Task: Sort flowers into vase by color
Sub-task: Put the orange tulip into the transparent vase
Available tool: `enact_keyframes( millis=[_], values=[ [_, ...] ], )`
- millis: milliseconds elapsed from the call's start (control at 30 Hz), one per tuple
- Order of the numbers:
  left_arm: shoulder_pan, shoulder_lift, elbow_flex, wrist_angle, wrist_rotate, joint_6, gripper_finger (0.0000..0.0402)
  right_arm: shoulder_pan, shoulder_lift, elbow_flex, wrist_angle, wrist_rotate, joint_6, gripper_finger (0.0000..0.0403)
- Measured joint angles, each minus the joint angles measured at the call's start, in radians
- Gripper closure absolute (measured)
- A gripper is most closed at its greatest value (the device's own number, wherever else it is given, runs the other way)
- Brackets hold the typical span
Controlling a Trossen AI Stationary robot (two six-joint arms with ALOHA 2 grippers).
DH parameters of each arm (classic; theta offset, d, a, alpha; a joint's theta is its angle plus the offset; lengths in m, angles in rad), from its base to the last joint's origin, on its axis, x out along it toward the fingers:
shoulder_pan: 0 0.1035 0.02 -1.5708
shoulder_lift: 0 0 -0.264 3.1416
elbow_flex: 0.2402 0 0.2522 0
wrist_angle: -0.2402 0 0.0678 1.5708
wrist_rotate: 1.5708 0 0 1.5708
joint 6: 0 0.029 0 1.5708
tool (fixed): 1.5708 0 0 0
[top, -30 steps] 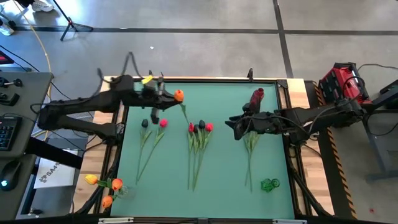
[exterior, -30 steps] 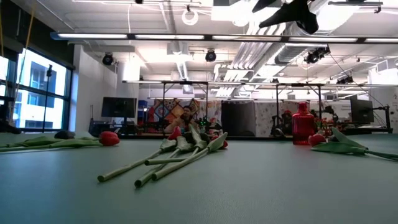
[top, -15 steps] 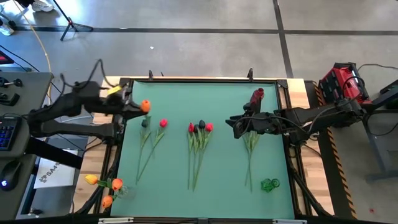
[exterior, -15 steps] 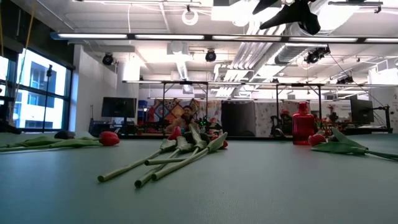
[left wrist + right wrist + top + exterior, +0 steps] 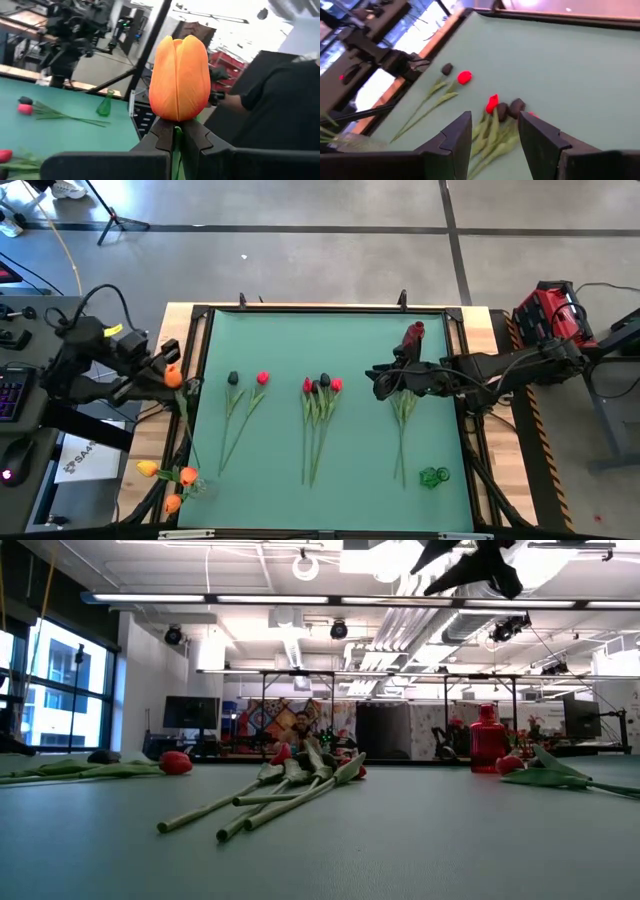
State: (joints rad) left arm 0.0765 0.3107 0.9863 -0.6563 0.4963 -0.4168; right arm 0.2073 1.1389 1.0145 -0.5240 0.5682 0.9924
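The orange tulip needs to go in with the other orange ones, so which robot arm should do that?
The left arm, probably. Its left gripper is shut on the orange tulip, just above the orange tulips off the table's left edge. The right gripper hovers, open, across the table.

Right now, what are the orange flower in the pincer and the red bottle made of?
Orange tulip bud: probably plastic or foam, with smooth, waxy, evenly coloured petals. Red bottle-shaped vase: seems moulded plastic, translucent and slightly glossy, though coloured glass is possible.

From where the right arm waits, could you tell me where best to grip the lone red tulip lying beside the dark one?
Probably the red tulip mid-stem, from straight above, jaws across the stem: it lies flat, and lower down it crosses the dark tulip's stem.
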Motion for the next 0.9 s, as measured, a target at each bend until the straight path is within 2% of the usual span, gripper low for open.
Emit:
enact_keyframes(
  millis=[267,767,900],
  values=[
    [0.000,-0.016,-0.001,-0.013,0.122,-0.026,0.0401,-0.002,0.000,0.000,-0.113,0.001,0.170,0.0253],
    [0.001,0.014,-0.006,0.018,0.160,-0.003,0.0401,-0.004,0.000,0.000,-0.116,0.011,0.240,0.0253],
    [0.001,0.030,-0.006,0.015,0.163,0.068,0.0401,-0.004,0.000,0.000,-0.116,0.012,0.248,0.0253]
  ],
)
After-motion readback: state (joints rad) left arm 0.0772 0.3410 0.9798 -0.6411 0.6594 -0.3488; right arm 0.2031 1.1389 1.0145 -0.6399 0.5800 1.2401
